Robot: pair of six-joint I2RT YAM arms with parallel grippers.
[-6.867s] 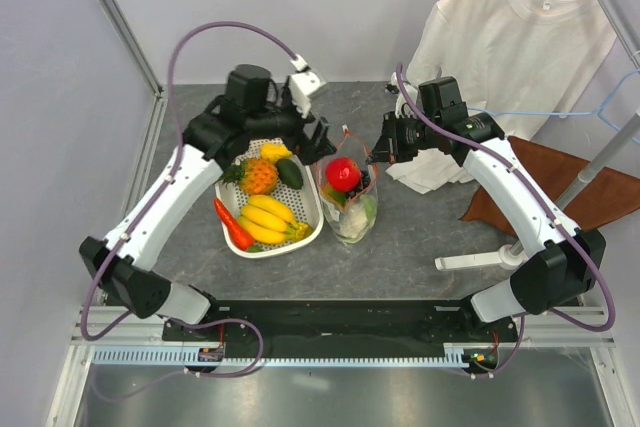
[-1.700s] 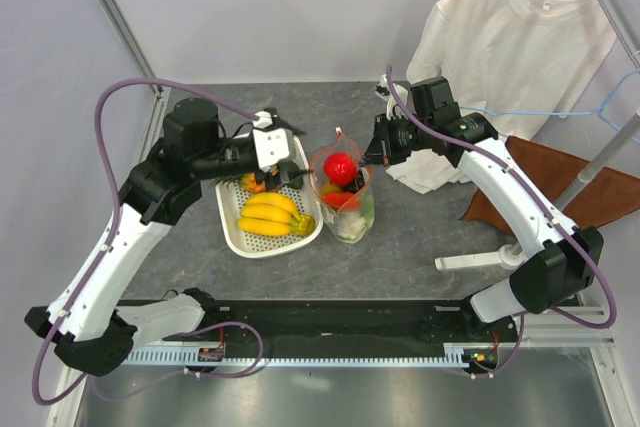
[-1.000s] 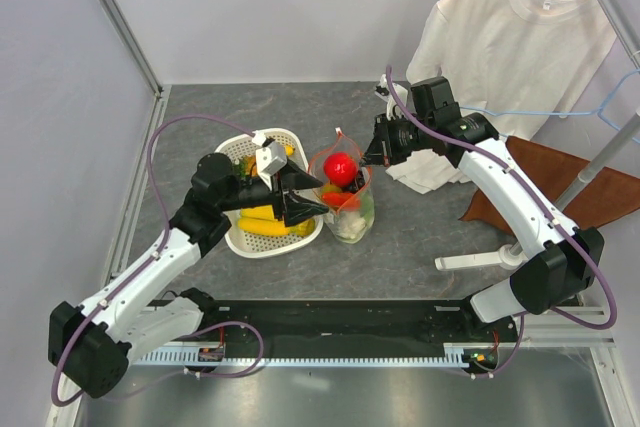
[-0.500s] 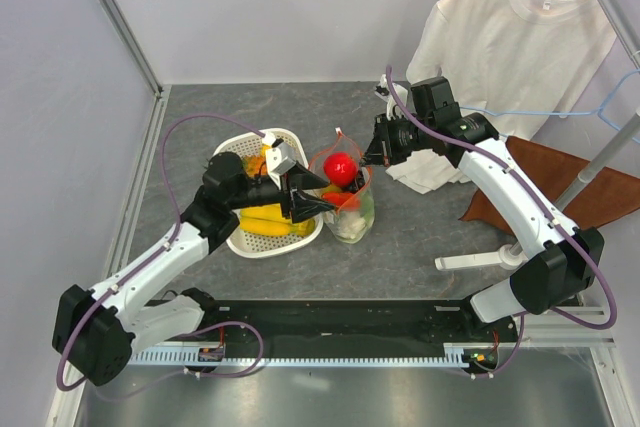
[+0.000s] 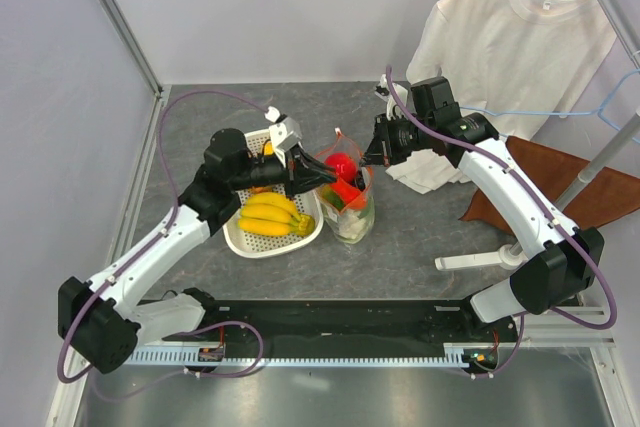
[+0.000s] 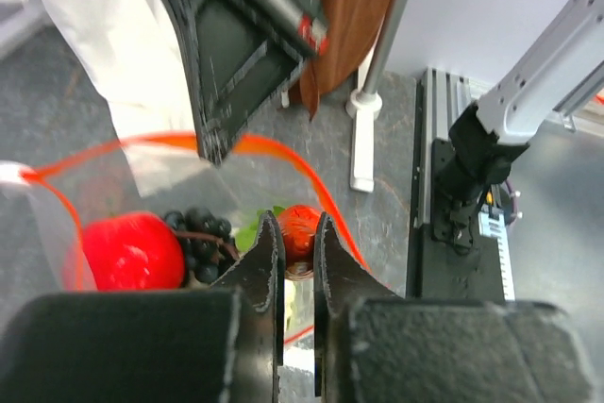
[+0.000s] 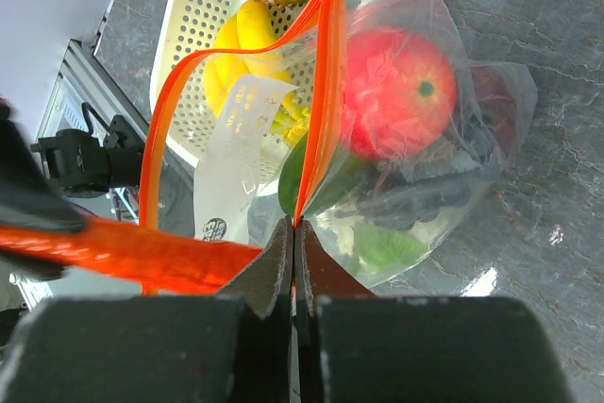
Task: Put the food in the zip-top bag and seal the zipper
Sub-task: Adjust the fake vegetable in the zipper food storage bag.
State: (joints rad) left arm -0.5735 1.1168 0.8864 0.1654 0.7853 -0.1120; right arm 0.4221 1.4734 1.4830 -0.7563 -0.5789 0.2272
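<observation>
While the right gripper (image 7: 294, 226) stays clamped on the zipper (image 7: 319, 92), holding the bag (image 5: 357, 223) upright by its two o'clock rim, the left gripper (image 5: 320, 176) has swung off the basket (image 5: 238, 240) to the bag's nine o'clock edge. Its jaws were spread wide half a second ago and have drawn in to a thin slit. That likely means one of two things: a piece is being carried over the mouth, or the left side is taking the rim to start sealing. The bag stands at three o'clock of the basket, already holding a red fruit (image 6: 132, 250), grapes (image 6: 193, 233) and other food (image 5: 350, 209). Bananas (image 5: 268, 219) still lie in the basket, so loading looks unfinished and sealing would be early. In the left wrist view an orange-red piece (image 6: 300, 226) sits right at the fingertips. Whether it is pinched there or lies in the bag beyond, I cannot tell, and the clear film does not show against it. From above, the left arm covers the basket's twelve o'clock end. In the right wrist view a blurred orange streak crosses at eight o'clock, too close to the lens to read.
</observation>
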